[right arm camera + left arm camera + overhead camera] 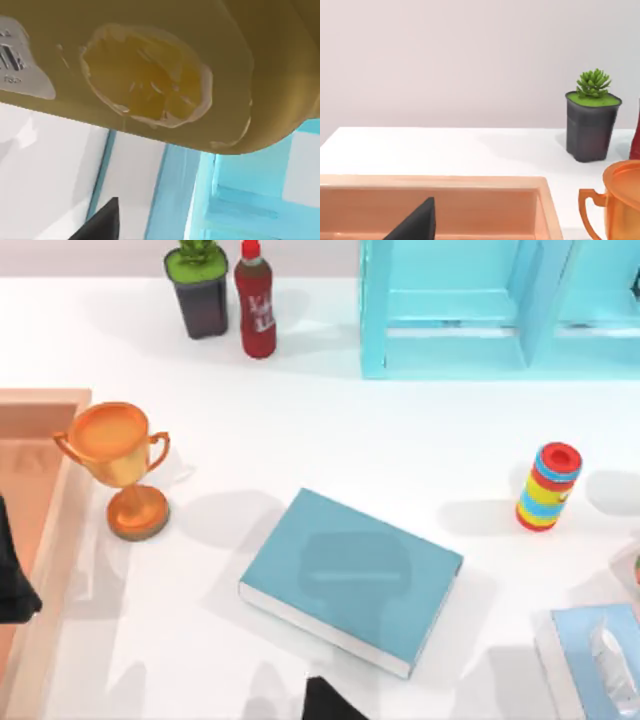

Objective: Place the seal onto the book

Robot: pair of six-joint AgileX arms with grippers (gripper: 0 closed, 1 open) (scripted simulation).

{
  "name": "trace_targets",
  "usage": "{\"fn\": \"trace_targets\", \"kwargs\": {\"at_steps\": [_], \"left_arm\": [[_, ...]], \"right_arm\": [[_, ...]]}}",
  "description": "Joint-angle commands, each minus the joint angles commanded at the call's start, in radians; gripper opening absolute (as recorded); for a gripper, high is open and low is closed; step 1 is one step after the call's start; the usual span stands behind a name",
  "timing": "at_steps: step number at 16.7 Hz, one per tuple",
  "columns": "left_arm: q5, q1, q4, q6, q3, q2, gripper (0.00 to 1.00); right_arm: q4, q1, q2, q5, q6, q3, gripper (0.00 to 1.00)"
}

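Top view has the book (350, 580) flat at mid-table under a soft shadow, and in the right wrist view what seems the seal (150, 75) looms close by the right gripper (100, 222), so it should go down upright over the cover's middle, though I cannot tell either claw's state, the left gripper (415, 222) parked over the tray (470, 182).

The book (352, 578) is ringed by bare tabletop (400, 440), with the trophy (122, 466) standing near its left and the striped cylinder (548, 486) well apart at right.

Top camera looks down at an angle on my table (400, 440). Left wrist faces the wall, sharing trophy (118, 465) and plant (590, 120). Right wrist sits close under a tan object (165, 75).
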State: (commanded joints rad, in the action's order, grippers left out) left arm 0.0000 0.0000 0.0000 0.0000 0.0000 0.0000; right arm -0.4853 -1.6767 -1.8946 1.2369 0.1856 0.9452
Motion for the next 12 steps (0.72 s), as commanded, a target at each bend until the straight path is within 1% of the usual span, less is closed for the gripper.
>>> {"fn": "trace_targets", "kwargs": {"at_steps": [2,4,9,11,12], "left_arm": [[0.0,0.0,0.0,0.0,0.0,0.0,1.0],[0.0,0.0,0.0,0.0,0.0,0.0,1.0],[0.0,0.0,0.0,0.0,0.0,0.0,1.0],[0.0,0.0,0.0,0.0,0.0,0.0,1.0],[0.0,0.0,0.0,0.0,0.0,0.0,1.0]], "right_arm": [[-0.026,0.015,-0.025,0.046,-0.05,0.057,1.0],[-0.035,0.028,-0.043,0.068,-0.074,0.085,1.0],[-0.035,0.025,-0.038,0.066,-0.073,0.085,1.0],[-0.026,0.023,-0.009,0.036,-0.061,0.061,1.0],[-0.018,0.022,0.02,0.006,-0.051,0.037,1.0]]}}
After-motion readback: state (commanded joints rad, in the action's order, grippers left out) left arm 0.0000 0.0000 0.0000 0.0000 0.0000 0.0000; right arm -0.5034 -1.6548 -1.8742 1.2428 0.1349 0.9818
